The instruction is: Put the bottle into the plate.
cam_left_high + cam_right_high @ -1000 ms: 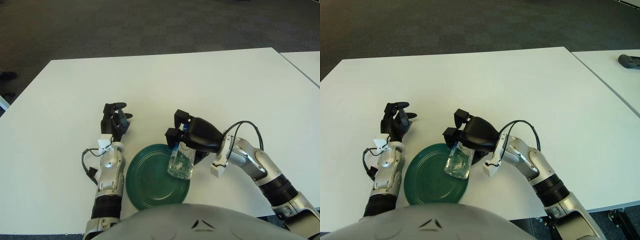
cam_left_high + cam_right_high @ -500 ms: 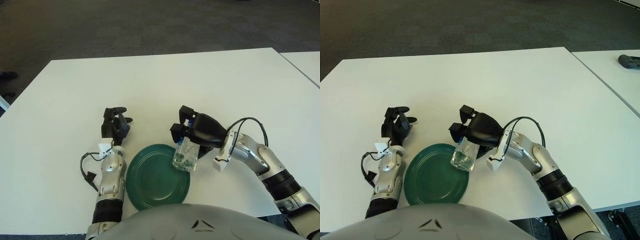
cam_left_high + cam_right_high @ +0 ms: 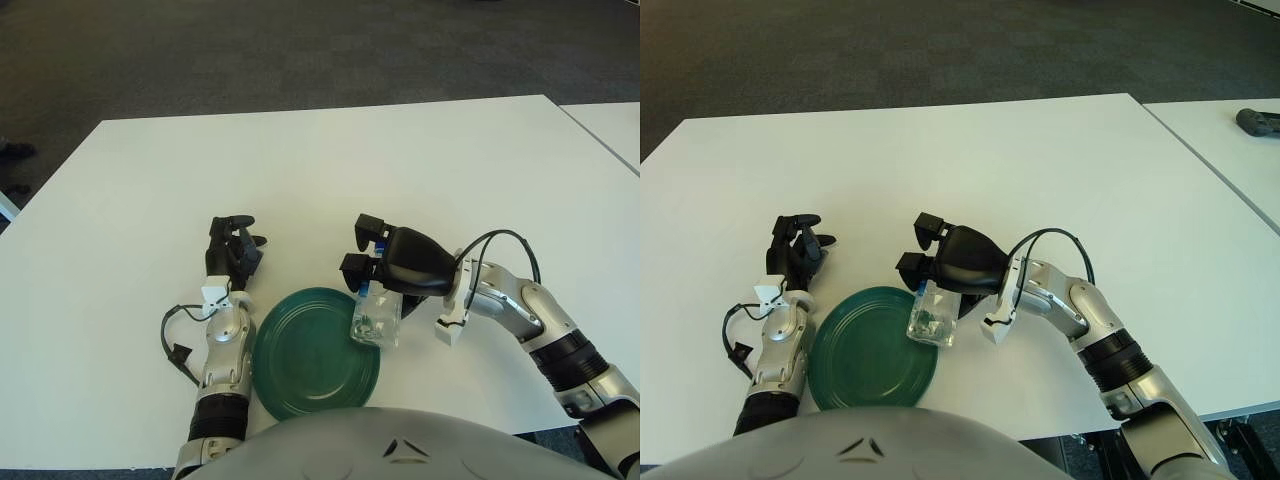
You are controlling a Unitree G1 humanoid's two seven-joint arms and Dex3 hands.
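Note:
A small clear bottle (image 3: pixel 376 320) with a blue cap hangs tilted over the right rim of the green plate (image 3: pixel 300 360), its base low over the rim. My right hand (image 3: pixel 362 250) is just above it, fingers curled around the bottle's neck and cap. Whether the base touches the plate I cannot tell. My left hand (image 3: pixel 232 252) shows beside the plate's upper left edge, fingers curled and holding nothing.
The white table (image 3: pixel 330 170) stretches far behind the hands. A second white table (image 3: pixel 1230 130) stands at the right with a dark object (image 3: pixel 1260 121) on it. The plate sits close to the table's near edge.
My right hand has carried the bottle a little to the right, from over the plate's inside to its right rim. The left hand has barely shifted.

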